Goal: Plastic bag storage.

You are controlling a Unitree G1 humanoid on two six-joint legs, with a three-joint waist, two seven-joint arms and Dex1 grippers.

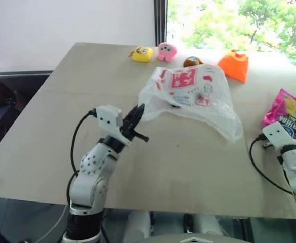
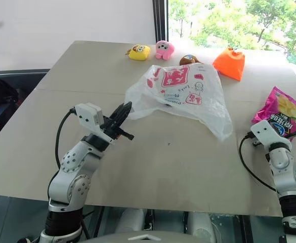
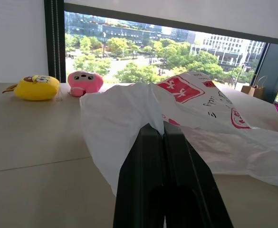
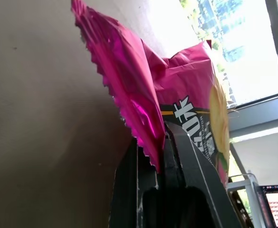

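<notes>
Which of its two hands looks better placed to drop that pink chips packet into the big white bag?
The right hand: it is shut on the chips packet. The left hand is pinching the plastic bag by its edge, probably to hold it steady, so the right seems free to bring the packet over.

My black fingers (image 3: 165, 190). Plastic bag (image 1: 191, 96): translucent white, red-pink print. Beyond the bag: yellow toy (image 1: 142, 53), pink toy (image 1: 166, 50), orange toy (image 1: 234, 65). Chips packet (image 1: 287, 112): glossy pink.
</notes>
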